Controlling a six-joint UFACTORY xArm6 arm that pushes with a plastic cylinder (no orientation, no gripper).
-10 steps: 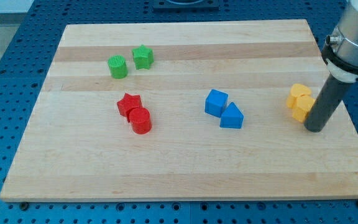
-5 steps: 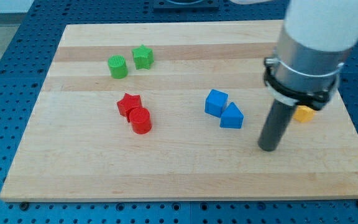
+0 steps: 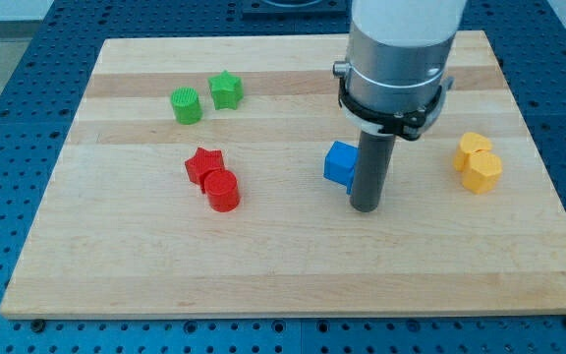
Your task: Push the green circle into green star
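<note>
The green circle (image 3: 186, 105) sits at the board's upper left. The green star (image 3: 226, 89) lies just to its upper right, with a small gap between them. My tip (image 3: 365, 206) rests on the board near the middle, well to the right of and below both green blocks. The rod stands right in front of the blue blocks and hides part of them.
A blue cube (image 3: 340, 163) shows just left of the rod. A red star (image 3: 204, 163) and a red cylinder (image 3: 222, 191) touch at centre left. Two yellow blocks (image 3: 478, 163) sit together at the right. The wooden board (image 3: 283, 275) lies on a blue perforated table.
My tip has moved left across the board, from beside the yellow blocks to in front of the blue blocks. The blue triangular block is now hidden behind the rod. No block has visibly shifted.
</note>
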